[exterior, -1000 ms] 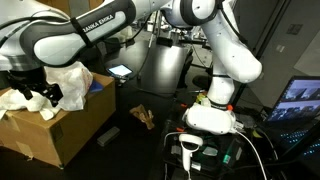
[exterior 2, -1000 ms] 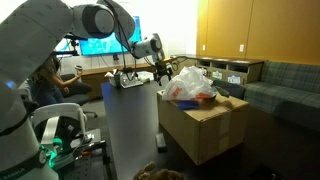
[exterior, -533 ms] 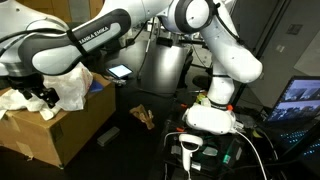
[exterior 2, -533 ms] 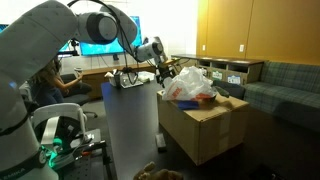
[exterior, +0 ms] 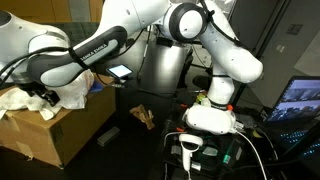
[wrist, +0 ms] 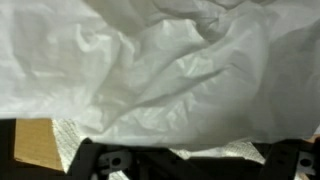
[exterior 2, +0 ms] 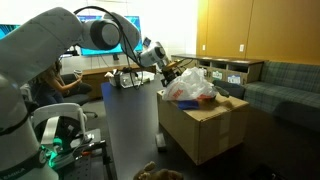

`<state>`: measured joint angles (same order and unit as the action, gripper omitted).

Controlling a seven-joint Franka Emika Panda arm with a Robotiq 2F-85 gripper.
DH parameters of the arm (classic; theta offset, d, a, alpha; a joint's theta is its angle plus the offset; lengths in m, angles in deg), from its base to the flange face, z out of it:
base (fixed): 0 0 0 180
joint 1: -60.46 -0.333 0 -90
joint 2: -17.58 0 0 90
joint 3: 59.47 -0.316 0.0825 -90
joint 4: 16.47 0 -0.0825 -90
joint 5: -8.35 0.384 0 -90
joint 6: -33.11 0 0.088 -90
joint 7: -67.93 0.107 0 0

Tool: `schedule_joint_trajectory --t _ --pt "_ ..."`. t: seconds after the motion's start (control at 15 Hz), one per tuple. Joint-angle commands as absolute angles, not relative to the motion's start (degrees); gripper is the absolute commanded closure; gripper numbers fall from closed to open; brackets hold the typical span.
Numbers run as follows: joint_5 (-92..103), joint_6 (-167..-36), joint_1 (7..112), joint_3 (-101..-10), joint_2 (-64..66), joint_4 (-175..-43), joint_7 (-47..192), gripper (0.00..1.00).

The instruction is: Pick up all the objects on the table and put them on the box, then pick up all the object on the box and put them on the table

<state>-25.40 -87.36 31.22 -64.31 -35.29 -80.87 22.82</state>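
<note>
My gripper [wrist: 190,166] is released: its dark fingers [wrist: 100,160] stand wide apart along the lower edge of the wrist view, with nothing between them. Right in front of them the white bag [wrist: 170,70] fills almost the whole view, crumpled and glossy. I cannot tell whether the fingers touch it. Below the bag's lower left edge a strip of white cloth [wrist: 68,132] shows, and beside that a bare patch of the box [wrist: 30,146].

In an exterior view my gripper [exterior: 42,96] hovers over the top of the box [exterior: 60,135], just beside the heaped bag [exterior: 72,85]. A blue square [exterior: 97,87] peeks out at the box's rim next to the bag. In an exterior view an orange-red piece [exterior 2: 186,100] lies on the box under the bag's edge.

Farther out, the brown stuffed toy [exterior: 143,116] lies on the black table [exterior: 135,142], apart from the box. Beyond it a white device [exterior: 190,148] stands near my base [exterior: 212,118], and farthest off a laptop screen [exterior: 300,100] glows.
</note>
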Motion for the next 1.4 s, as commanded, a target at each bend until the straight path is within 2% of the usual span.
schedule_joint_trajectory --t 0.0,0.27,0.4,1.0,1.13,1.33 --pt "-26.7 -86.5 30.9 -63.9 -38.7 -76.1 23.1 0.00" --pt "-26.3 -85.8 30.9 -63.8 -39.9 -74.7 22.9 0.00" --pt "-26.3 -85.5 30.9 -63.8 -40.3 -74.0 22.8 0.25" --pt "-26.1 -84.7 30.8 -62.9 -40.3 -73.9 23.5 0.95" --pt "-25.9 -83.8 30.6 -62.8 -39.5 -74.6 23.8 1.00" --pt "-25.9 -83.1 30.0 -63.1 -36.6 -77.2 25.3 0.98"
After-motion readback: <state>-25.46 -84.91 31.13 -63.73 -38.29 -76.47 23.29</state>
